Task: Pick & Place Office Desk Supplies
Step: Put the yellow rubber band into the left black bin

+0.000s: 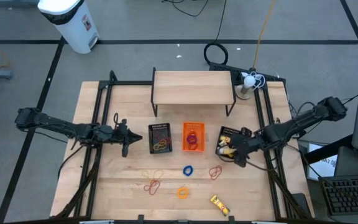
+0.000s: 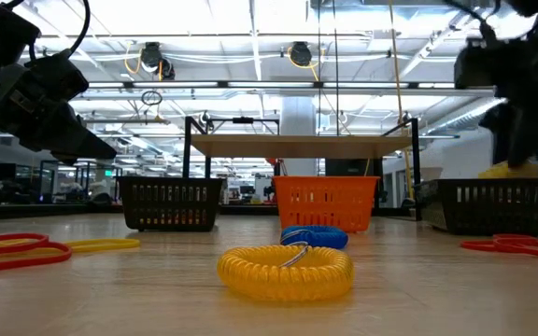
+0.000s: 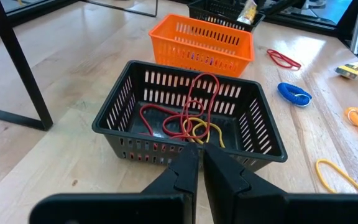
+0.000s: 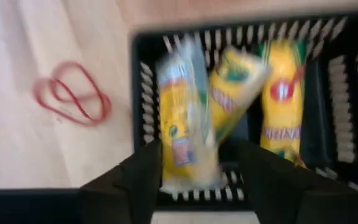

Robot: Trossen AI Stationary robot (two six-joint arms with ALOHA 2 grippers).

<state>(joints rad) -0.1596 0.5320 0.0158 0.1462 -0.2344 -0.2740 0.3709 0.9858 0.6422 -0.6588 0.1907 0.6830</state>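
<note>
My right gripper [image 1: 236,155] [image 4: 197,180] hangs open over the near end of the right black mesh tray [image 1: 229,132] [image 4: 143,43]. A yellow oblong packet [image 4: 180,137], blurred, stands upright between its fingers above the tray. Two more yellow packets [image 4: 281,99] lie in that tray. My left gripper [image 1: 128,138] [image 3: 201,163] is shut and empty, just left of the left black tray [image 1: 160,126], which holds red and yellow rubber bands [image 3: 188,121]. A blue ring [image 1: 188,170], an orange ring [image 1: 183,192], red bands [image 1: 152,185] [image 1: 215,172] and a yellow packet [image 1: 220,205] lie on the table. My right gripper has a finger on each side of the yellow packet's lower half [image 4: 185,168], coming from above and slanting down. The packet is blurred, and I cannot tell whether either finger touches it.
An orange tray [image 1: 193,124] with small items stands between the two black trays. A wooden shelf [image 1: 193,87] on black legs spans the far middle of the table. A black frame [image 1: 95,112] runs along both sides of the table.
</note>
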